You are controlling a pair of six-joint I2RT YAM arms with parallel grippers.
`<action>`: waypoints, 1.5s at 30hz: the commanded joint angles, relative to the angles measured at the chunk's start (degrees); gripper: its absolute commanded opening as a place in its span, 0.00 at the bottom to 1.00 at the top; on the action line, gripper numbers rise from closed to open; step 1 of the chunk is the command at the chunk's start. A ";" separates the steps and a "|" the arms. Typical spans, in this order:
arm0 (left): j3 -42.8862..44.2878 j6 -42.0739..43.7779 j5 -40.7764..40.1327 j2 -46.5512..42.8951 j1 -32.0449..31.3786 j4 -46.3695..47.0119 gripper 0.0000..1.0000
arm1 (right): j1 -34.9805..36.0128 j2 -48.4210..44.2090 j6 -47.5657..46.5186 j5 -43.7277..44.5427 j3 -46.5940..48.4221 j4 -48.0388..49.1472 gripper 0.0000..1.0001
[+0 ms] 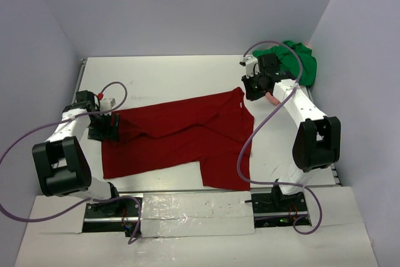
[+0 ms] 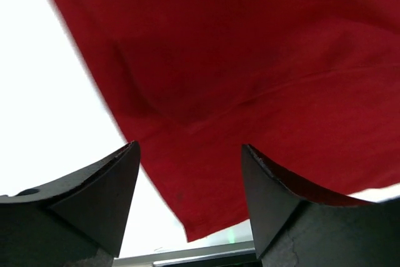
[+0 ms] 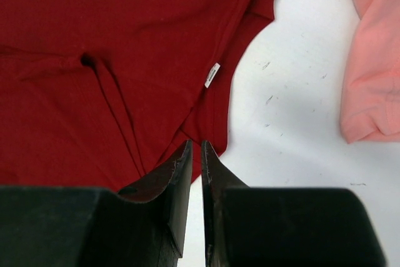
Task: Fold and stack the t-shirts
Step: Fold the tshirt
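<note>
Left pincer (image 2: 189,148) stands wide, its two dark fingers well apart. An edge of the large dark red short-sleeved cloth t-shirt (image 2: 250,60) runs across the gap between them, and nothing is clamped. From above, this pincer (image 1: 105,126) sits low at the shirt's left end.

The right pincer (image 3: 196,145) is narrow, its fingers parted by only a thin slit, with nothing seen caught in it. Its tips hover over the shirt's edge near a small white label (image 3: 212,75).

The red t-shirt (image 1: 181,136) lies spread across the middle of the white counter (image 1: 162,76), wrinkled, reaching from one pincer to the other (image 1: 255,89).

A pale pink cloth t-shirt (image 3: 375,60) lies just right of the red one, with bare counter between them. A bright green cloth t-shirt (image 1: 300,60) is bunched in the far right corner.
</note>
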 commanded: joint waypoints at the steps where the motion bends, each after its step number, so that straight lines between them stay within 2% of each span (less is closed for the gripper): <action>1: 3.80 2.03 6.20 2.00 0.29 -1.16 0.73 | -0.43 -0.17 0.05 -1.11 1.32 1.42 0.18; 13: 2.76 2.04 8.14 5.00 0.38 3.05 0.68 | -0.60 -0.78 -0.39 -1.20 1.23 0.37 0.18; 19: 1.17 1.95 7.17 6.06 0.29 4.37 0.59 | -1.13 -2.28 -0.74 -1.02 1.67 -0.60 0.18; 22: 0.82 1.78 6.30 6.67 0.29 4.81 0.48 | -1.39 -2.81 -1.00 -1.03 2.02 -1.30 0.18; 25: 0.64 1.95 6.12 7.37 0.29 4.99 0.30 | -1.66 -3.25 -1.09 -1.20 2.11 -1.57 0.18; 26: 0.56 1.95 6.12 7.55 0.29 5.25 0.18 | -1.75 -3.42 -1.01 -1.20 2.03 -1.57 0.18; 29: 0.29 2.04 5.51 8.08 0.38 5.78 0.06 | -2.01 -3.86 -1.09 -1.20 1.85 -1.74 0.18; 31: 0.03 2.04 4.72 8.25 0.29 6.39 0.00 | -2.19 -4.21 -1.18 -1.11 1.67 -1.83 0.18; 35: -0.15 1.87 3.05 7.55 0.29 7.27 0.00 | -2.19 -4.21 -1.00 -1.38 1.50 -1.92 0.18; 37: 0.11 1.51 2.78 6.15 0.29 7.71 0.02 | -2.19 -3.86 -0.92 -1.64 1.59 -2.01 0.18; 38: 0.20 1.42 3.13 4.93 0.38 7.71 0.11 | -2.19 -3.60 -0.92 -1.73 1.59 -1.92 0.18; 39: 0.29 1.08 2.96 4.31 0.29 7.89 0.24 | -2.27 -3.51 -1.00 -1.82 1.59 -1.92 0.18; 40: 0.29 0.90 2.78 3.43 0.38 7.98 0.51 | -2.19 -3.42 -0.92 -1.99 1.67 -2.01 0.18; 41: 0.29 0.81 2.87 1.85 0.29 7.98 0.61 | -2.27 -3.08 -0.83 -2.08 1.67 -1.92 0.18; 43: 0.20 0.46 2.17 0.44 0.38 8.07 0.74 | -2.19 -2.98 -0.83 -2.17 1.67 -1.92 0.19; 45: 0.64 0.63 2.34 -0.53 0.38 6.75 0.77 | -2.27 -2.63 -0.65 -2.52 1.67 -1.92 0.19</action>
